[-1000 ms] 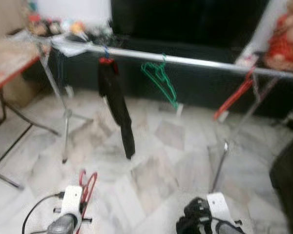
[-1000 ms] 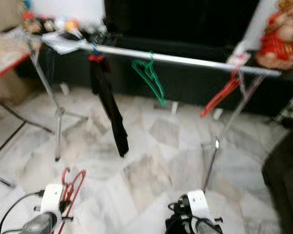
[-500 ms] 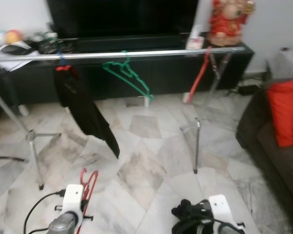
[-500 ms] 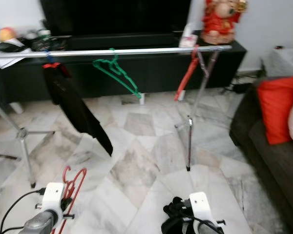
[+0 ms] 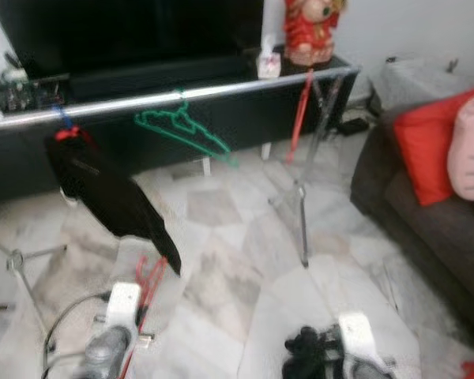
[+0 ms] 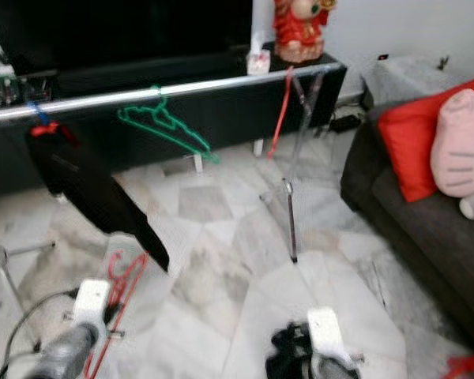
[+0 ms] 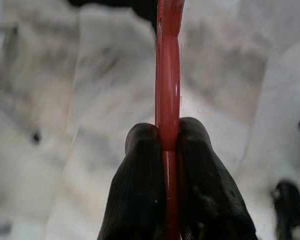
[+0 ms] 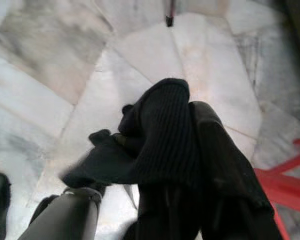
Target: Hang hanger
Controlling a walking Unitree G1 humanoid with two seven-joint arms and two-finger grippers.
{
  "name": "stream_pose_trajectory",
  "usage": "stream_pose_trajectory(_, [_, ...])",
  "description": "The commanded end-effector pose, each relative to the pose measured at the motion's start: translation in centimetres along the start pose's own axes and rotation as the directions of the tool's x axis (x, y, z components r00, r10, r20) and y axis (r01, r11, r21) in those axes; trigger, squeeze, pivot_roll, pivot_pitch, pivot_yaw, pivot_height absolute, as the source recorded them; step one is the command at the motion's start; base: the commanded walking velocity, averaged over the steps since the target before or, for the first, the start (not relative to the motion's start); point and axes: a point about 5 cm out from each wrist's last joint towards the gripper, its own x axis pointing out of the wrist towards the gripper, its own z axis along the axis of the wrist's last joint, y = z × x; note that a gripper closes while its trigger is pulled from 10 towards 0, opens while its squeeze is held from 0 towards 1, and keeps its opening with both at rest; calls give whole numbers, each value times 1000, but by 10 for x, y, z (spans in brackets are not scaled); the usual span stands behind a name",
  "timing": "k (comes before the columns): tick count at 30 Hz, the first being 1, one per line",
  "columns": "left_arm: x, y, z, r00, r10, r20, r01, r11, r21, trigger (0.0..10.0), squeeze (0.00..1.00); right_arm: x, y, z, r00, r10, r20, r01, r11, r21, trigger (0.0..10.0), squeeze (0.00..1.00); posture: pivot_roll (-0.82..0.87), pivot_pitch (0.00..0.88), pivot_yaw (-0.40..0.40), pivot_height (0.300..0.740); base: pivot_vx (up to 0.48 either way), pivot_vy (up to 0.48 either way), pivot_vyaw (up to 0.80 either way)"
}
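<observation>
Left gripper (image 7: 166,150) is pinched shut on the thin red plastic hanger (image 5: 148,278) — both black fingers (image 7: 140,190) press flat on one strut, no gap showing in the wrist view. The hanger sits low in front of the robot, well below the long silver metal clothes rail (image 5: 182,94) and nearer the robot than the rail, hook end pointing up toward it.

Handling, my read: light, stiff but springy plastic, smooth, so it can pivot in a two-finger pinch. The hold is on a strut rather than at the neck, so expect some swing; the hook needs to stay upright and clear the rail from above. Not fragile, though a hard knock on the rail could twist it in the grip.

Right gripper (image 8: 190,145) is low near the floor, fingers closed together with dark black cloth (image 8: 110,160) bunched against them; blurred, but it looks like it has that cloth.

Already on the rail: a black garment on a red hanger (image 5: 110,201) toward the rail's left end, an empty green wire-thin hanger (image 5: 186,130) near the middle, another red hanger (image 5: 300,110) by the rail's right stand. The free stretch sits between green and right-end red — likely the best slot.

Containers: none I can make out; nothing holding contents. Dark sofa with a red cushion (image 5: 423,150) stands beyond the rail's right end.
</observation>
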Motion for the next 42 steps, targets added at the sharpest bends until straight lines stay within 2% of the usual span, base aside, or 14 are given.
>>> stream_pose_trajectory(1, [0,-7,-2,1000,-23,-6,23,1000,-14,10000,0,0,-11,-1,999,-41,7,41,999,8,10000,0,-78,57,6,740,0,0,0])
stream_pose_trajectory(13, [0,-7,-3,1000,-26,-7,25,1000,-12,10000,0,-1,-13,-1,996,-85,30,84,996,37,10000,0,-75,54,4,740,0,0,0])
stream_pose_trajectory(24, [0,-7,-3,1000,-30,-5,30,999,-18,10000,0,-2,-14,-2,991,-130,39,128,990,57,10000,0,-78,46,5,740,-308,0,0])
stream_pose_trajectory(27, [0,-7,-3,1000,-30,-4,30,999,-22,10000,0,-3,-14,-2,989,-139,43,135,988,78,10000,0,-80,42,5,740,-346,0,0])
stream_pose_trajectory(28, [0,-7,-3,1000,-31,-3,31,999,-24,10000,0,-3,-14,-3,989,-142,34,137,983,123,10000,0,-86,38,4,740,-356,0,0])
stream_pose_trajectory(29, [0,-7,-3,1000,-31,-3,31,999,-25,10000,0,-3,-14,-3,989,-145,33,139,981,132,10000,0,-86,36,2,740,-360,0,0])
stream_pose_trajectory(33, [-1,-8,-4,1000,-31,-1,31,999,-29,10000,0,-4,-15,-2,986,-156,52,149,981,125,10000,0,-86,30,2,740,-358,0,0])
stream_pose_trajectory(34, [-1,-8,-4,1000,-31,-1,31,999,-30,10000,0,-2,-19,3,984,-165,70,155,980,124,10000,0,-86,27,0,740,-360,0,0])
stream_pose_trajectory(36, [-1,-9,-4,1000,-31,-1,31,999,-31,10000,0,10,-51,60,954,-218,207,193,972,133,10000,0,-86,26,0,740,-360,0,0])
stream_pose_trajectory(37, [-1,-9,-4,1000,-31,-1,31,999,-31,10000,0,11,-60,78,943,-230,241,200,969,142,10000,0,-85,25,-1,740,-360,0,0])
stream_pose_trajectory(38, [-1,-9,-4,1000,-31,0,31,999,-32,10000,0,12,-66,89,936,-237,259,203,967,151,10000,0,-82,24,-2,740,-360,0,0])
stream_pose_trajectory(42, [-1,-9,-5,1000,-29,0,29,999,-33,10000,0,12,-71,96,930,-249,271,213,965,156,10000,0,-77,20,-3,740,-360,0,-548])
